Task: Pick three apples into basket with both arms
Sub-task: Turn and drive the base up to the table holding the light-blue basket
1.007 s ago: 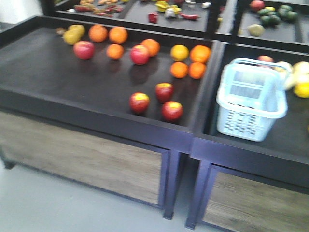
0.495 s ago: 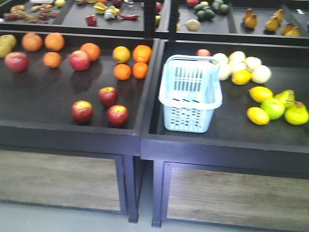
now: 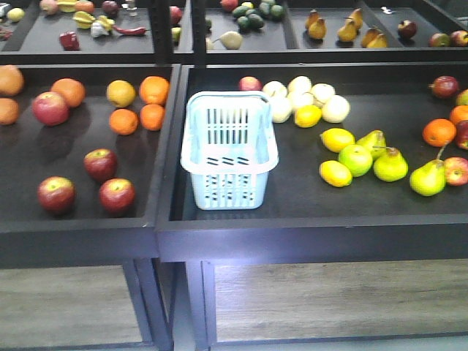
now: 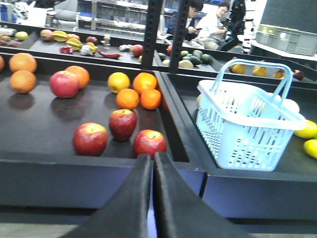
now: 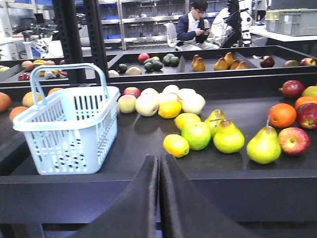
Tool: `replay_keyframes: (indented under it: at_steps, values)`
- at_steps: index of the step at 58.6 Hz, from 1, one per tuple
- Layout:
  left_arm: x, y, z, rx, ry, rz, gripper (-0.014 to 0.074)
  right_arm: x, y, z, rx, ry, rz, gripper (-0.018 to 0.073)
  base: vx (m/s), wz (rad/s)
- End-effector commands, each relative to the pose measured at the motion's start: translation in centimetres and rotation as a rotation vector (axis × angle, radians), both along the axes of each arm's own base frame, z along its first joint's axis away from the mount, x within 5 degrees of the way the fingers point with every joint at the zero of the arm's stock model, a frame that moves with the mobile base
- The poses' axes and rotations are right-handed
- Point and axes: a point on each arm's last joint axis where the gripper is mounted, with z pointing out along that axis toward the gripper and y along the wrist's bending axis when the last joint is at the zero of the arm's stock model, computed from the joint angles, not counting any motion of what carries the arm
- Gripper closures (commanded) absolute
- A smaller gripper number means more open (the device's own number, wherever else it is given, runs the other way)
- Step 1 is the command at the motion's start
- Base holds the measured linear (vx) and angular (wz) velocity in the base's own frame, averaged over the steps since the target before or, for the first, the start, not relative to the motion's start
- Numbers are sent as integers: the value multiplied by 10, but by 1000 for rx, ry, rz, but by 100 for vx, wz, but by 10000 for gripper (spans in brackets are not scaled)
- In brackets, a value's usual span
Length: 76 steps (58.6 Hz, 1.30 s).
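The three apples point(image 3: 101, 164) are noted in the left bin point(image 3: 22, 157), toward its front right corner. They are grouped in a tight triangle, with one set back and two nearer the front wall. Whether any of them touch cannot be told. Oranges point(image 3: 153, 89) are seen behind them, well apart. The basket point(image 3: 228, 191) is found upright in the right bin point(image 3: 307, 201), at its front left, just beside the divider point(image 3: 174, 146) that separates the two bins. Its loop handles are seen raised in the wrist views. The apples and the basket are thus placed on opposite sides of the divider, near each other. Pale fruits point(image 3: 322, 108) are clustered behind the basket, and lemons point(image 3: 335, 173) and pears point(image 3: 390, 164) are spread to its right, apart from it. The left gripper point(image 4: 152, 157) is seen low in its wrist view, in front of the left bin's front wall and aimed at the apples. Its fingers point(image 4: 141, 173) are pressed together with nothing caught between them. The right gripper point(image 5: 159, 158) is recorded likewise, with its fingers pressed together on nothing, in front of the right bin. It is aimed at the gap between the basket on its left and the lemons on its right. Seated people point(image 5: 195, 22) are visible far behind the shelves.
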Motion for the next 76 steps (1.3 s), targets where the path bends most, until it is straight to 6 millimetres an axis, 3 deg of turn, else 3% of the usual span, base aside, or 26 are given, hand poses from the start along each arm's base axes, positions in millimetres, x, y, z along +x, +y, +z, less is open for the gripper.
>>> replay_keyframes:
  at_steps: [1,76]
  values:
    - [-1,0,16,-12,-110,2,602,0,0,3,-11,-72,1,568,9,-22]
    - [-1,0,16,-12,-110,2,602,0,0,3,-11,-72,1,568,13,-3]
